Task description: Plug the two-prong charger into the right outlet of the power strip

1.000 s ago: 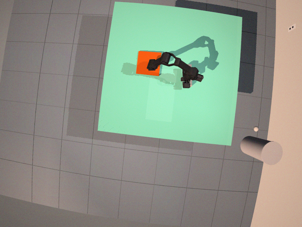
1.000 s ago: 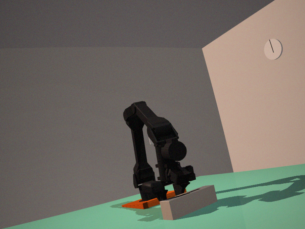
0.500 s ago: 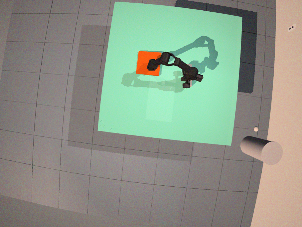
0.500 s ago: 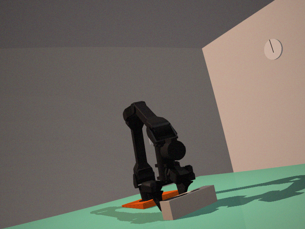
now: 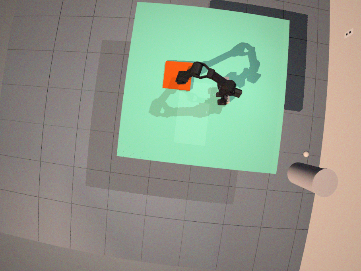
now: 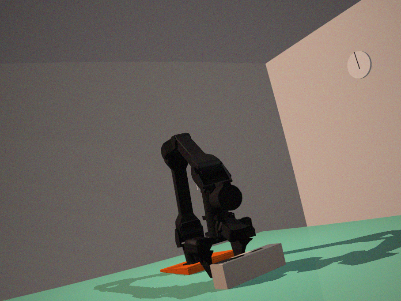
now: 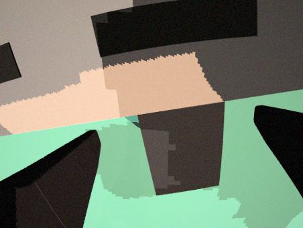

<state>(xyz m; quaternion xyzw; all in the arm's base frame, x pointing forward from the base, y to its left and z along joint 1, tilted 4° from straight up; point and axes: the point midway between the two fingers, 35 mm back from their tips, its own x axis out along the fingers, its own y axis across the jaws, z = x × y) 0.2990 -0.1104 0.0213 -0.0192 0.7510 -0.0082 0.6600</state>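
Note:
The pale grey power strip [image 5: 228, 101] [image 6: 255, 267] [image 7: 50, 33] lies on the green table, largely under the arm from above. Its top has dark rectangular areas, one wide and central in the wrist view, another cut off at left. A dark brown-grey block, apparently the charger [image 7: 194, 147], sits at the strip's edge, roughly centred on the wide dark area. Its prongs are not visible, and I cannot tell how deep they sit. My gripper [image 5: 224, 97] [image 6: 225, 265] [image 7: 177, 125] is open, with one finger on each side of the block and a gap at both sides.
The arm stands on an orange base plate [image 5: 170, 78] [image 6: 175, 269] on the green table [image 5: 239, 140]. Beyond the table are a large cylinder [image 5: 325, 182], a small ball [image 5: 305, 153] and a wall with a socket [image 5: 348, 33]. A round dial [image 6: 358, 64] hangs on the wall.

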